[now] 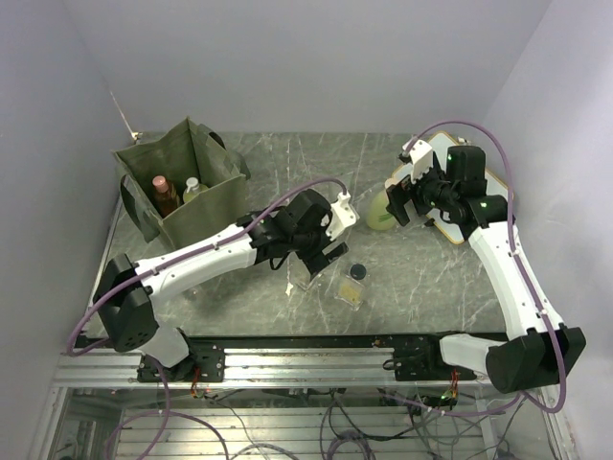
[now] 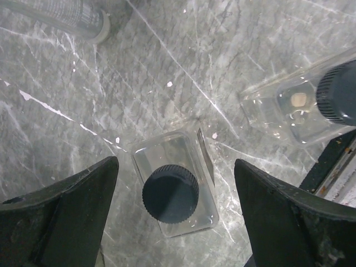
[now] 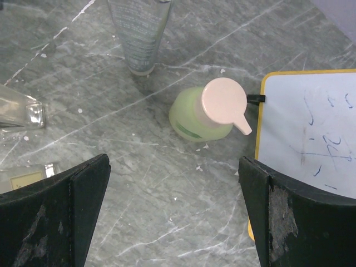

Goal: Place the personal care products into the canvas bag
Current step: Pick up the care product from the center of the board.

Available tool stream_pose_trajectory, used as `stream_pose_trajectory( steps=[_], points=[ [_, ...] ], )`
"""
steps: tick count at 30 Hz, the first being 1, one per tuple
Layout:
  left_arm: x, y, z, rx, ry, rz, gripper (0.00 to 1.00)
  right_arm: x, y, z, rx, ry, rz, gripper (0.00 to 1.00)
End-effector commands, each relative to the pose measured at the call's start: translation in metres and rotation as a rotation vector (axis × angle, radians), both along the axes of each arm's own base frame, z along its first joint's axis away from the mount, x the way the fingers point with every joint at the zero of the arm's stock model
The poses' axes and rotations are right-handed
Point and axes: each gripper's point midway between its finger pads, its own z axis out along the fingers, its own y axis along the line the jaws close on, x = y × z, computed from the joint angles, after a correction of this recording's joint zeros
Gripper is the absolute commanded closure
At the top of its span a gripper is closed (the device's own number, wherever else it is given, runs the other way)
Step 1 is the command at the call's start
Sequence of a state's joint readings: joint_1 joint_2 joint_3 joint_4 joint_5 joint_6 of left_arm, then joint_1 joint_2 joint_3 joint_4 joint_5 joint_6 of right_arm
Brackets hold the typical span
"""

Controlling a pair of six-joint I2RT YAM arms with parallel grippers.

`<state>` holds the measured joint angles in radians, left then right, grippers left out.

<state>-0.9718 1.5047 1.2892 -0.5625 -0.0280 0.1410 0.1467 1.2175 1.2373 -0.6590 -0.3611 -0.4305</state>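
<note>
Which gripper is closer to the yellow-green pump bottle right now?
Right. The right gripper hovers open just over the yellow-green bottle, beside the whiteboard. The left gripper is farther off to its left, open above a clear square bottle.

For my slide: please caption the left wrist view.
Open left gripper above an upright clear square bottle with dark cap on the marble table.

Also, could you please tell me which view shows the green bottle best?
The right wrist view: the green bottle sits unobstructed, pink pump cap included, beside the whiteboard. The top view shows it small, partly hidden by the right arm. The left wrist view misses it.
</note>
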Motion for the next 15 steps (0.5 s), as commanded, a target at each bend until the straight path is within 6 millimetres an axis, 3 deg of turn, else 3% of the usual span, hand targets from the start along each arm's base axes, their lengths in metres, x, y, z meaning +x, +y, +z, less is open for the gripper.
stream_pose_trajectory(
  steps=[1, 7, 15],
  points=[
    [0.012, -0.002, -0.007, 0.0, -0.034, 0.047, 0.07, -0.005, 0.002, 0.008, 0.017, -0.032, 0.023, 0.0],
    [0.016, 0.006, -0.029, 0.032, 0.005, 0.09, 0.14, -0.008, 0.004, 0.01, 0.021, -0.037, 0.034, 0.0],
    [0.017, 0.013, -0.034, 0.059, -0.005, 0.095, 0.28, -0.006, 0.005, 0.008, 0.025, -0.031, 0.039, 0.0]
  ],
)
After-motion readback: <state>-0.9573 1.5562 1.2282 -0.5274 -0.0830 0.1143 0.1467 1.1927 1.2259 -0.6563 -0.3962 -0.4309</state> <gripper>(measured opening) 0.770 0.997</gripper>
